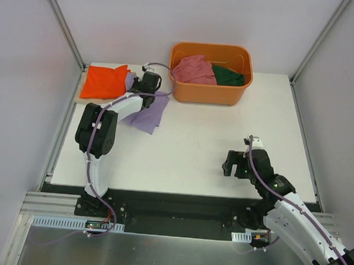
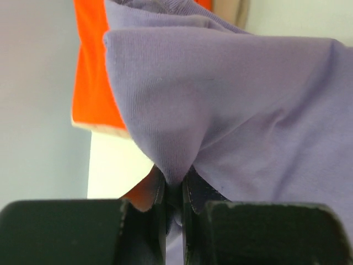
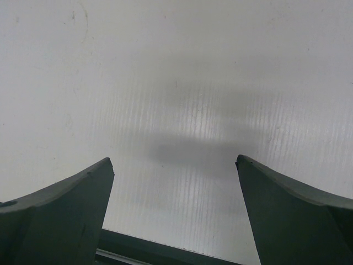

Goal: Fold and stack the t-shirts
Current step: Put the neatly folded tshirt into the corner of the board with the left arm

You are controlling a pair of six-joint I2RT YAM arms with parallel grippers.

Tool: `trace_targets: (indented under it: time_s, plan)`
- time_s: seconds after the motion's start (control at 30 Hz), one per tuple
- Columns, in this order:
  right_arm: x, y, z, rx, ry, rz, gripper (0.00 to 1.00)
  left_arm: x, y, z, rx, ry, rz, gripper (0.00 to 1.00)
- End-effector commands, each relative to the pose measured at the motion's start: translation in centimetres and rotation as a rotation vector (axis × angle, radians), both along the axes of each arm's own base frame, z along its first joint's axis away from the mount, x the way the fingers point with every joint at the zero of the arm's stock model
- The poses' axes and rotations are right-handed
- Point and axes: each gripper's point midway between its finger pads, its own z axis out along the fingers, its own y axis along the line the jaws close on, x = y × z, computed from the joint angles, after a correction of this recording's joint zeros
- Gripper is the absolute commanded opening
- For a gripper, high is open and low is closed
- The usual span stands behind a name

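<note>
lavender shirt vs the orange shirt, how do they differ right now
The lavender shirt is pinched in the left gripper; the orange shirt is held by nothing. The lavender shirt hangs bunched and loose; the orange shirt lies folded flat. Both are plain cloth, outside the tub.

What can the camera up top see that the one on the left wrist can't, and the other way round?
Only the top view shows the orange tub holding a pink t-shirt and a dark green t-shirt, plus the right gripper, open over the bare table. Only the left wrist view shows, close up, the left gripper with its jaws closed on a pinch of cloth. Both show the lavender t-shirt and the orange t-shirt beside it.
</note>
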Motion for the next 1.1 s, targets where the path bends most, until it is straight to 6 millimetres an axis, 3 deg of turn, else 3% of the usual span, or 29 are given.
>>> trace_targets:
  time_s: [0.0, 0.2, 0.47, 0.7, 1.07]
  plan:
    - [0.5, 0.4, 0.5, 0.007, -0.016, 0.012, 0.96, 5.5, 1.1, 6.3, 0.064, -0.147, -0.036, 0.0]
    - [0.9, 0.0, 0.5, -0.019, -0.016, -0.008, 0.96, 8.8, 2.5, 10.3, 0.155, -0.203, -0.049, 0.0]
    - [1.2, -0.4, 0.6, -0.046, -0.01, -0.026, 0.96, 10.7, 5.0, 14.4, 0.22, -0.261, -0.04, 0.0]
    - [1.4, -0.5, 0.5, -0.056, 0.001, -0.03, 0.96, 10.0, 6.3, 18.4, 0.185, -0.34, -0.028, 0.0]
    - [1.3, -0.6, 0.5, -0.057, 0.001, -0.036, 0.96, 7.8, 6.1, 23.1, 0.102, -0.424, -0.048, 0.0]
